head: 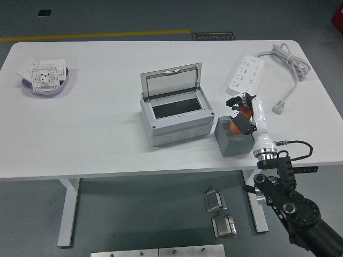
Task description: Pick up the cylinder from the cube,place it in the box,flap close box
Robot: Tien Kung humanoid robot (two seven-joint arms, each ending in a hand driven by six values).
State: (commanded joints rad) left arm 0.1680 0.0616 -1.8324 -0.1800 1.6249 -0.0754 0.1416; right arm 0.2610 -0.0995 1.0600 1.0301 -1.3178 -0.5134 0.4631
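Right hand point(239, 113), black-and-white five-fingered, curled around the small orange cylinder point(237, 126), which looks to be sitting on top of the dark grey cube point(233, 140); fingers wrap it, but lift-off is hard to confirm from this angle. So the grasp is roughly made; carrying, dropping into the box and closing the flap are all left.

Light grey plastic box point(177, 119) stands just left of the cube, its clear hinged lid point(171, 80) propped up and its cavity open, empty as far as I can see. The path from cube to box is short with nothing between.

Other stuff: white power strip point(247, 73) with cable behind the hand; purple shallow bowl point(47, 84) holding white socket plates at far left of the white tabletop point(96, 144), well apart. Left hand not visible.
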